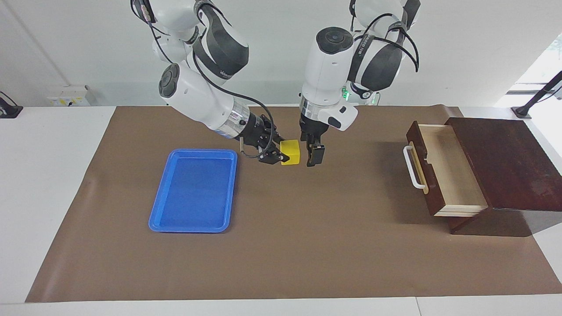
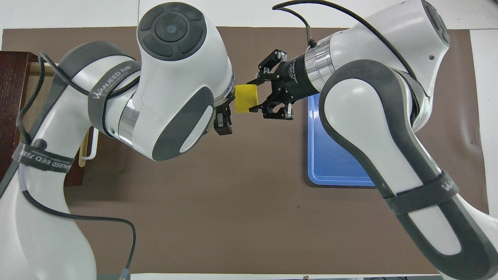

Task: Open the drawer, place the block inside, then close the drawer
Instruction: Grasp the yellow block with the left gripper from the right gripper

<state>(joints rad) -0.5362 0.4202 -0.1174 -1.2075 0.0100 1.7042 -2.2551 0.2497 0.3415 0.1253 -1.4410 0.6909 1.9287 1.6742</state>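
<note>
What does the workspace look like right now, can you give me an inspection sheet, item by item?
Surface: white table covered by a brown mat.
Job's things: drawer pulled open, nothing seen inside; yellow block held above the mat, between the tray and the drawer.
Clutter: blue tray on the mat toward the right arm's end, nothing seen in it.
Grippers: right pincer shut on the block; left pincer open, close beside the block.
Cables: black cable along the left arm, another at the right wrist.
Surroundings: white wall, wall socket.
</note>
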